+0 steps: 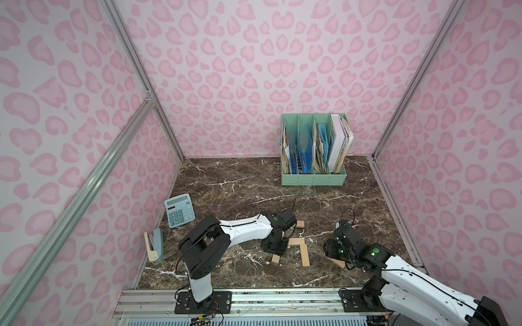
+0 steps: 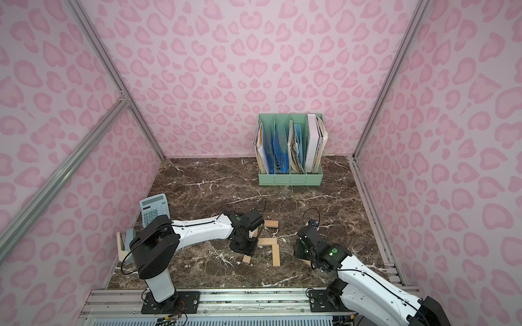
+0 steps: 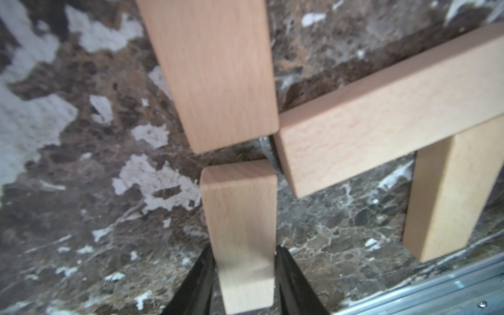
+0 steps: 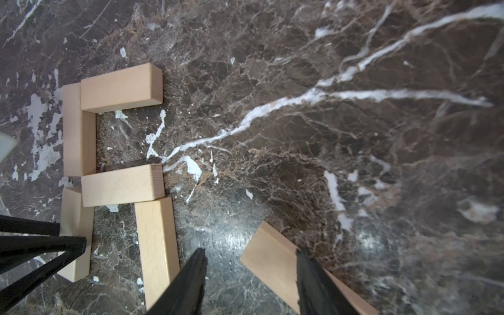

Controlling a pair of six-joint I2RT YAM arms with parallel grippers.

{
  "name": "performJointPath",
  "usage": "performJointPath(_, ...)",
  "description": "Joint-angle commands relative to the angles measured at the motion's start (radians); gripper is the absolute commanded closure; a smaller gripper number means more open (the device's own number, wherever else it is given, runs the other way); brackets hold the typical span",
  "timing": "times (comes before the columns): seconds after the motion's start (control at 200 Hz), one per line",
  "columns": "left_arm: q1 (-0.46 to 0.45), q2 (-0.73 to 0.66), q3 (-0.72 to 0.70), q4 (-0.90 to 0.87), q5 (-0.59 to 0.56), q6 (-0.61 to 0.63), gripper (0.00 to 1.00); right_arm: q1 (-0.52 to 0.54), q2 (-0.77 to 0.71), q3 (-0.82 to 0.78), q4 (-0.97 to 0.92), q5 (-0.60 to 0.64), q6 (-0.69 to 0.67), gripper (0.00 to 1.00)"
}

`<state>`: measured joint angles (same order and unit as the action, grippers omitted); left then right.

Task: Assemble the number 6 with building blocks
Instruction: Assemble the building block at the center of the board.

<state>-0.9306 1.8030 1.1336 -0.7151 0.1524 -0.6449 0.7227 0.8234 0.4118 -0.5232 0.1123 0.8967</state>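
Note:
Several building blocks (image 4: 121, 185) lie flat on the marble as the partial outline of the number 6 (image 1: 296, 241). They form a top bar (image 4: 121, 88), an upper side plank (image 4: 77, 141), a middle bar and a lower plank (image 4: 156, 251). My left gripper (image 3: 245, 261) is shut on another lower plank (image 3: 240, 231), whose end sits close to the middle bar (image 3: 381, 122). One loose plank (image 4: 272, 267) lies slanted to the right of the figure. My right gripper (image 4: 251, 272) hovers open over it, one finger (image 4: 308, 272) above its surface. In both top views the arms hide much of the figure (image 2: 268, 241).
A teal calculator (image 1: 180, 210) and a beige-and-grey stapler (image 1: 154, 245) lie by the left wall. A green file rack (image 1: 313, 152) full of folders stands at the back right. The metal base rail (image 1: 254, 302) runs along the front edge.

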Motion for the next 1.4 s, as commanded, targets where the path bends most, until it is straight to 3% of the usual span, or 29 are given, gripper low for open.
performJointPath(0.0, -0.001, 0.005, 0.009, -0.008, 0.008, 0.005, 0.60, 0.000, -0.002, -0.002, -0.013, 0.010, 0.008, 0.45)
performJointPath(1.055, -0.001, 0.010, 0.023, -0.014, -0.007, -0.013, 0.60, 0.000, 0.029, 0.021, 0.001, 0.003, -0.028, 0.48)
performJointPath(1.395, 0.000, -0.114, 0.031, -0.102, -0.059, -0.022, 0.51, 0.000, 0.026, 0.022, -0.006, 0.010, -0.036, 0.48)
